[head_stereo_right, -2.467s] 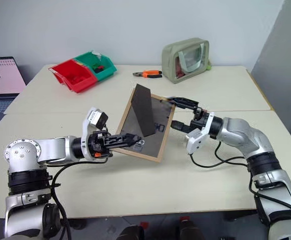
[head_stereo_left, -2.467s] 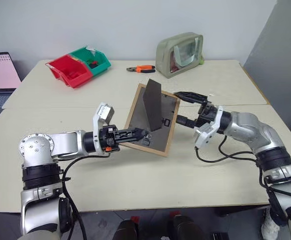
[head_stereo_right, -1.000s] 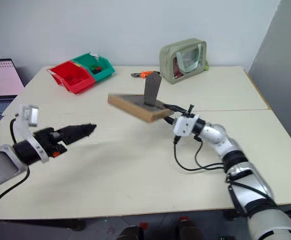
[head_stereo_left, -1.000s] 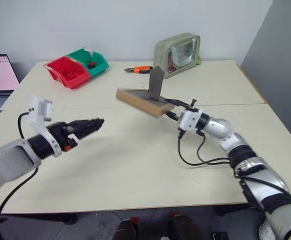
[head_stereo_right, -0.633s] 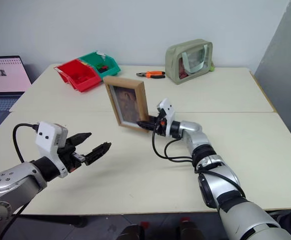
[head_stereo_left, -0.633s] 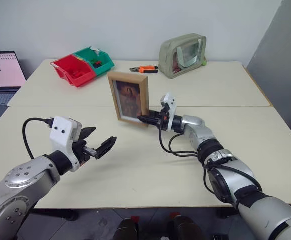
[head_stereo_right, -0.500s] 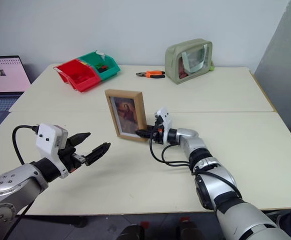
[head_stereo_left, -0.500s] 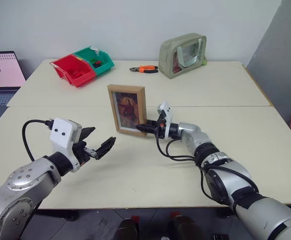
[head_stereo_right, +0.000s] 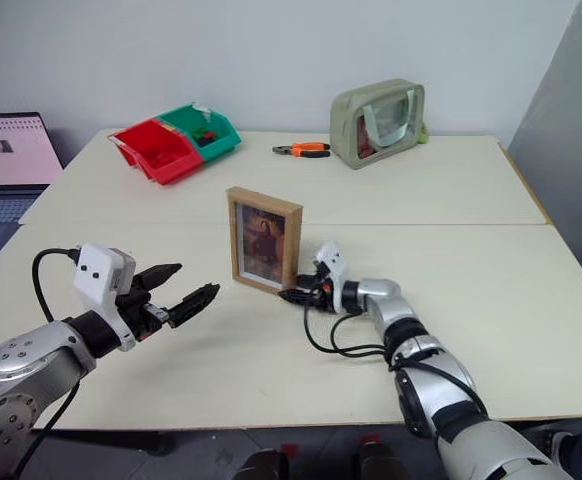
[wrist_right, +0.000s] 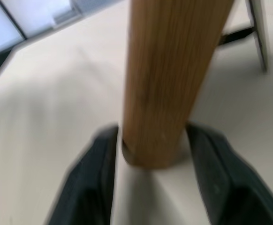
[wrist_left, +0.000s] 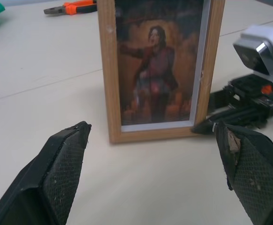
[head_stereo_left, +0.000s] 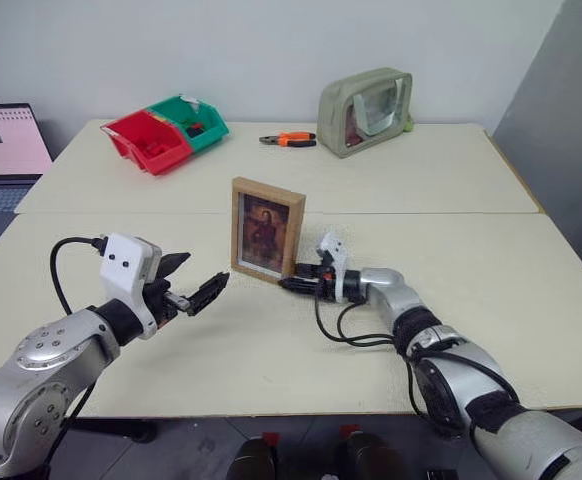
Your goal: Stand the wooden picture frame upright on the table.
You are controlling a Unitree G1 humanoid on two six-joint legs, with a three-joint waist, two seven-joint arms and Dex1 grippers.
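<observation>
We find no text, label, brand, number or sign that can be read; the laptop screen (head_stereo_left: 6, 138) at the left edge shows a pink page whose marks are too small for us to make out; the wooden picture frame (wrist_left: 160, 70) carries a dark portrait of a figure and no lettering that we can see.
</observation>
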